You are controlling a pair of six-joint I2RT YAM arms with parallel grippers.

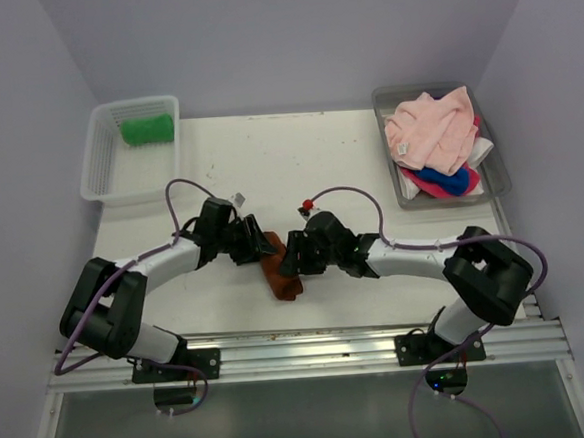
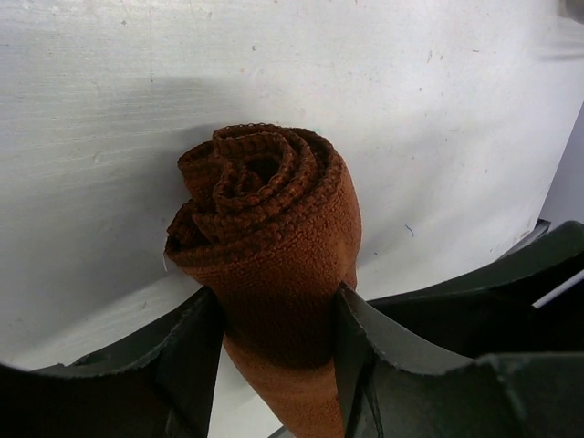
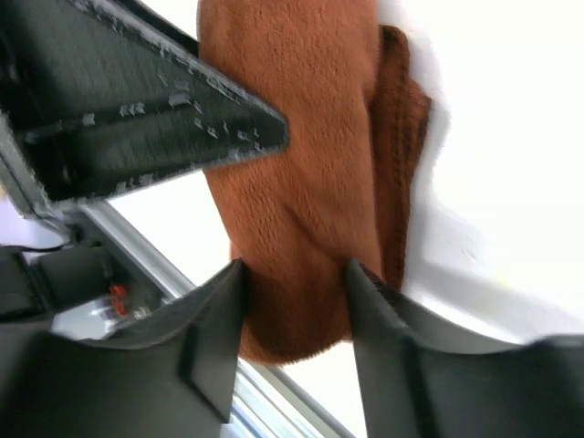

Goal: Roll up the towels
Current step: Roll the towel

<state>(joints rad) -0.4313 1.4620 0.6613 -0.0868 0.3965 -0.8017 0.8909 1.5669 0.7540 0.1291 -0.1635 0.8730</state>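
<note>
Left gripper (image 2: 274,315) is clamped on the rolled brown towel (image 2: 265,210), sitting around 6 o'clock on the desk (image 1: 368,154). Right gripper (image 3: 292,283) straddles it from the 3 o'clock side, honestly can't tell if it's squeezing.

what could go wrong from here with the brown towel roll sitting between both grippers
1. The rust-brown terry towel roll looks loosely coiled at its end. If the left gripper, which is squeezing it, lets go, the coil may spring open.
2. The right gripper straddles the same roll right beside a finger of the left gripper, so the two might bump or tug the roll apart.
</note>
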